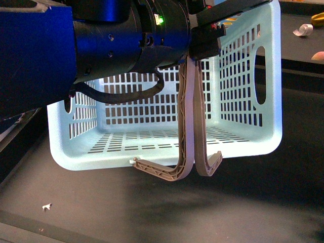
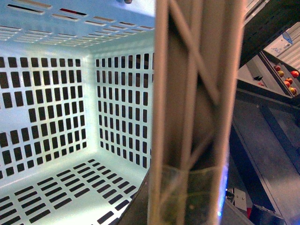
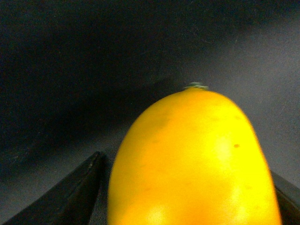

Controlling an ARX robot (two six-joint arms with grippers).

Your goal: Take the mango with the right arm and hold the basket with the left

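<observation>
- Front view shows us the basket [image 1: 243, 76] hanging below the left claw [image 1: 203, 43], seemingly clear of the bench [image 1: 152, 212], with its open mouth tipped toward us.
- Both long fingers of that claw come together at the basket's rim. We judge it pinched shut, holding the basket by its rim.
- We find the mango [image 3: 192, 150] between the jaws of the right claw [image 3: 186, 165], not yet pinched, with its long axis pointing straight out from the claw.
- Its lower part is cut off, and we cannot place it relative to the basket.
</observation>
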